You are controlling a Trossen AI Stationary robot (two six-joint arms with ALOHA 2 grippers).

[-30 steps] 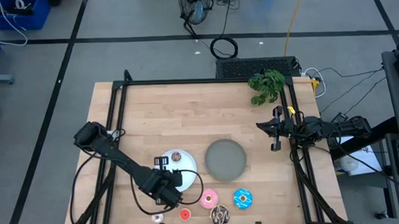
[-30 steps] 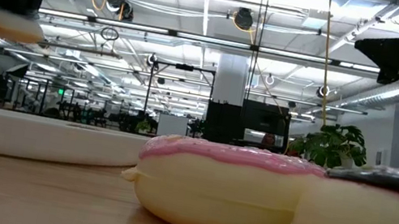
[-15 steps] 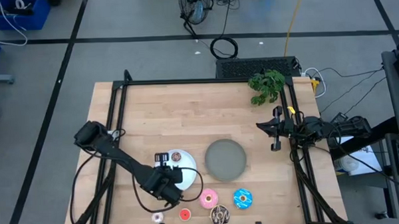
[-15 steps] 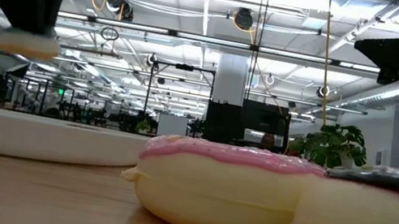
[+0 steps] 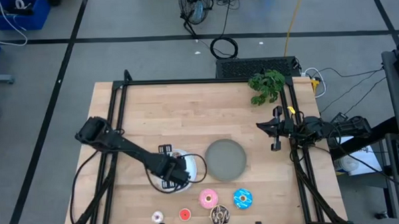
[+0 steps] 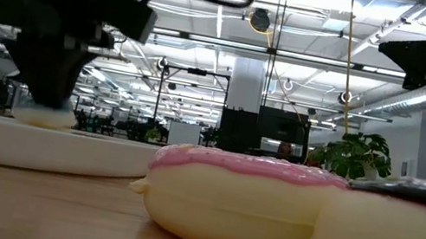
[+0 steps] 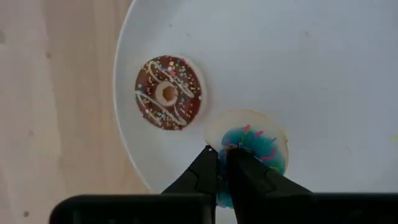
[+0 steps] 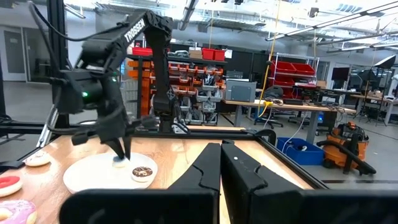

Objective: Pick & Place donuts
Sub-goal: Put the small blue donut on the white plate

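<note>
1. Since a second ago, the left arm has moved a little further over the white plate (image 5: 193, 167), and it has come down low, carrying the tiny blue donut (image 7: 254, 148) with it.
2. That tiny blue donut is now right at the plate, just beside the tiny brown donut (image 7: 168, 93) that lies flat there already.
3. The left gripper (image 7: 222, 163) is pinching the blue donut by its edge, with its two fingers almost pressed together.
4. Other donuts wait on the wood near the front edge: a pink donut (image 5: 208, 199), a blue sprinkled donut (image 5: 242, 198), a dark chocolate donut (image 5: 220, 216), a tiny red donut (image 5: 184, 214) and a tiny whitish-pink donut (image 5: 158, 218).
5. A grey plate (image 5: 226, 159) sits just beside the white one, with nothing on it.
6. The right gripper (image 5: 275, 131) waits far off at the right side of the table, fingers pressed together and holding nothing.
7. I think the step in hand is putting the blue donut down. Next, the fingers need to spread to let it go, and then the arm must lift straight up so it does not bump the brown donut.
8. The left wrist view shows both tiny donuts on the plate up close. From the high view the arm hides the blue one and part of the brown one. The low view shows the donut down at the plate's rim, but I cannot tell if it is touching yet.
</note>
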